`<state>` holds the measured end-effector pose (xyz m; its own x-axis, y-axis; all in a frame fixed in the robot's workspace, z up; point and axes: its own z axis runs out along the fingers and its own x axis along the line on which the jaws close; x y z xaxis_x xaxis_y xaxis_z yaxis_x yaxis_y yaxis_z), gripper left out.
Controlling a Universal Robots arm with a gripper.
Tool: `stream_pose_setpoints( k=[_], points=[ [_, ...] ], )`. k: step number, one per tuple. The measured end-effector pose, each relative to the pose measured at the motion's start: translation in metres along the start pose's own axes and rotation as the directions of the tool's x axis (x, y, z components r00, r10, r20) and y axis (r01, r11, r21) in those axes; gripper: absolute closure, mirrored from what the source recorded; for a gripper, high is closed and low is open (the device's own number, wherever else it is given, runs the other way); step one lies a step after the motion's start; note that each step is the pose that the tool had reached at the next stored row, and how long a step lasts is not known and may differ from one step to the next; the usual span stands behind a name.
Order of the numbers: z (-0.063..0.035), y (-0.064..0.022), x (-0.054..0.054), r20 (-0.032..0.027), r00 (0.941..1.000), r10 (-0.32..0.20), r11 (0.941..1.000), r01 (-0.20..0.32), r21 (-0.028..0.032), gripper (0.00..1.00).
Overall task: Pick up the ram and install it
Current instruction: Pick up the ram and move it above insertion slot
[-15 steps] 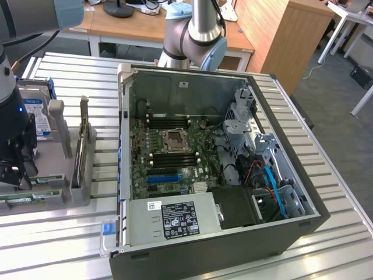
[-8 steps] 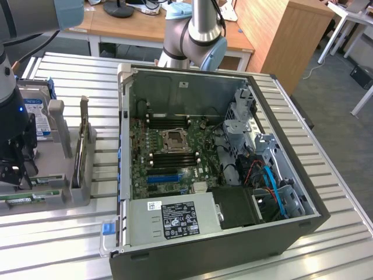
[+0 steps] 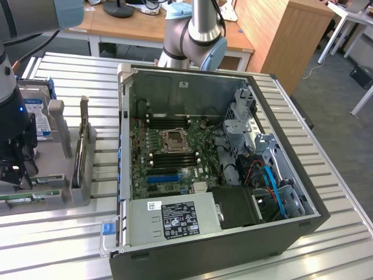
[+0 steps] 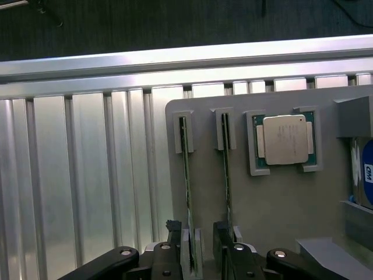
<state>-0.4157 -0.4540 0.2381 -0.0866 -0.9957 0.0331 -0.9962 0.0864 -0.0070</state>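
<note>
Two green ram sticks stand on edge in slots of a grey holder plate (image 4: 274,210). My gripper (image 4: 197,236) hangs just above one end of them, open. Its dark fingers (image 4: 173,233) straddle one ram stick (image 4: 187,175) without pressing on it, and the other ram stick (image 4: 227,175) stands just outside the second finger. In the exterior view the gripper (image 3: 16,174) is at the left, over the holder plate (image 3: 58,169), with a green ram stick (image 3: 26,200) lying below it.
A square silver CPU (image 4: 285,139) sits in a pocket of the plate, beside a hard drive (image 4: 366,175). The open computer case (image 3: 280,233) stands on the ribbed metal table, to the exterior view's right of the plate, with the motherboard's memory slots (image 3: 172,154) exposed.
</note>
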Motion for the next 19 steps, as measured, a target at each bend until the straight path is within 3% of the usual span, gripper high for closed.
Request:
stream_pose_setpoints(
  k=[19],
  points=[
    [0.0081, 0.0004, -0.0003, 0.0000, 1.0000, 0.000, 1.0000, 0.000, 0.0000, 0.64]
  ],
)
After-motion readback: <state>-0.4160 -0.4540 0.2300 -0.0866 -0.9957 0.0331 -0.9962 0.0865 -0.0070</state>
